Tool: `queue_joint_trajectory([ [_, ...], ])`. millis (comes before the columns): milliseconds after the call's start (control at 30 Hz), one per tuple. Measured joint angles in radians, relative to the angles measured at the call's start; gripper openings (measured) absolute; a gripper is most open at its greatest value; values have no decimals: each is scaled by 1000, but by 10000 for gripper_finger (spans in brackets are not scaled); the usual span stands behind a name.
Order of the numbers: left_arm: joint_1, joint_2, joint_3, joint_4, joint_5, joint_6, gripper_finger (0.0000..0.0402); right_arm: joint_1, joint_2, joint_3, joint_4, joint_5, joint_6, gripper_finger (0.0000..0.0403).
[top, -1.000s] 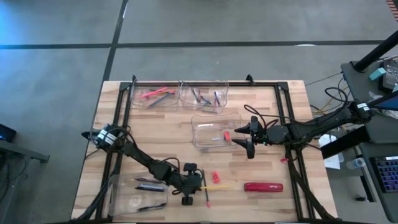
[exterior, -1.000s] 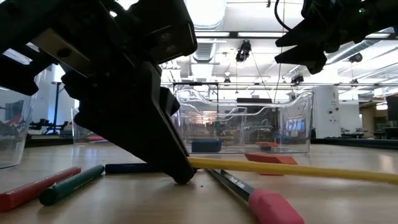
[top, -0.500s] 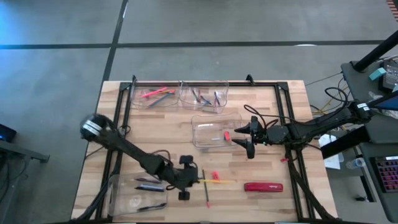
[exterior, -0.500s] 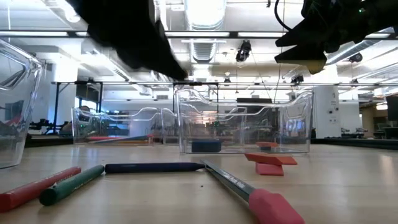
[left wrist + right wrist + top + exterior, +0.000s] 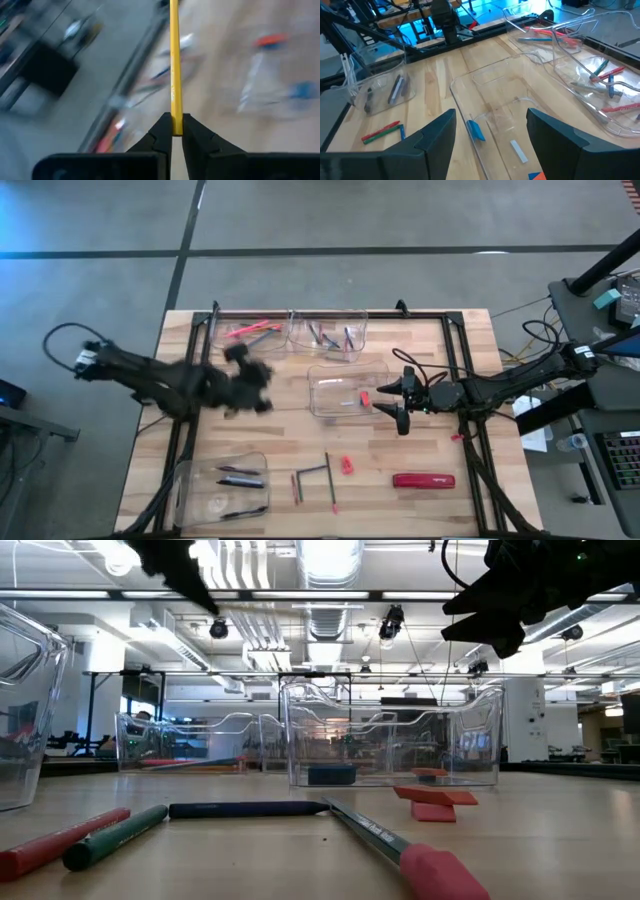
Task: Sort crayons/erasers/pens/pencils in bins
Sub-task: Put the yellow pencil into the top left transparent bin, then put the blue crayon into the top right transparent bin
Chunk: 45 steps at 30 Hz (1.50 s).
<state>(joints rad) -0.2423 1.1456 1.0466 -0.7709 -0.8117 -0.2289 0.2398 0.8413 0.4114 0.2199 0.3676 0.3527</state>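
My left gripper (image 5: 250,376) is above the table's left half, near the far-left bin (image 5: 250,332), and is shut on a yellow pencil (image 5: 174,60). My right gripper (image 5: 395,402) hangs open and empty beside the middle bin (image 5: 345,390); it also shows in the right wrist view (image 5: 490,145). A red eraser (image 5: 346,464), a dark pencil with a pink end (image 5: 400,845), a dark pen (image 5: 245,808) and red and green sticks (image 5: 296,486) lie flat on the table near its front edge. The middle bin holds a red eraser (image 5: 364,396). My left gripper pinches the yellow pencil near one end (image 5: 176,125) between its two fingers (image 5: 162,131). The pencil runs straight out past the fingertips, in line with the fingers. It is lifted clear of the table.
A far-middle bin (image 5: 328,333) holds several pens. A near-left bin (image 5: 222,485) holds dark sticks. A large red oblong object (image 5: 423,479) lies near the front right. Black frame rails (image 5: 190,380) run along the table's sides.
My left gripper has risen from the table's near edge with the yellow pencil and swung toward the far left. The pencil, which lay flat near the red eraser, is now lifted clear.
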Motion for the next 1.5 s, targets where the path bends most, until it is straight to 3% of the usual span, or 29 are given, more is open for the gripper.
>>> queue_joint_trajectory([
  [200, 404, -89, -71, -189, 37, 86, 11, 0, 0, 0, -1, 0, 0, 231],
  [400, 730, -65, -149, -180, 130, 267, 11, 0, 0, 0, -1, 0, -10, 231],
  [600, 824, 1, -168, -148, 128, 331, 17, 0, 0, 0, -1, 1, -13, 231],
  [733, 837, 34, -151, -136, 126, 345, 66, 0, 0, 0, -1, 1, -13, 231],
  [967, 832, 39, -129, -136, 80, 346, 182, 0, 0, 0, -2, 1, -16, 231],
  [1167, 708, -20, -98, -112, 217, 361, 206, -2, 0, 0, -5, 1, -26, 231],
  [1367, 331, -51, -116, 80, 376, 238, 207, -3, 0, 0, -5, 2, -32, 231],
  [1500, 14, 35, -120, 267, 359, 134, 207, -3, 0, 0, -5, 3, -32, 231],
])
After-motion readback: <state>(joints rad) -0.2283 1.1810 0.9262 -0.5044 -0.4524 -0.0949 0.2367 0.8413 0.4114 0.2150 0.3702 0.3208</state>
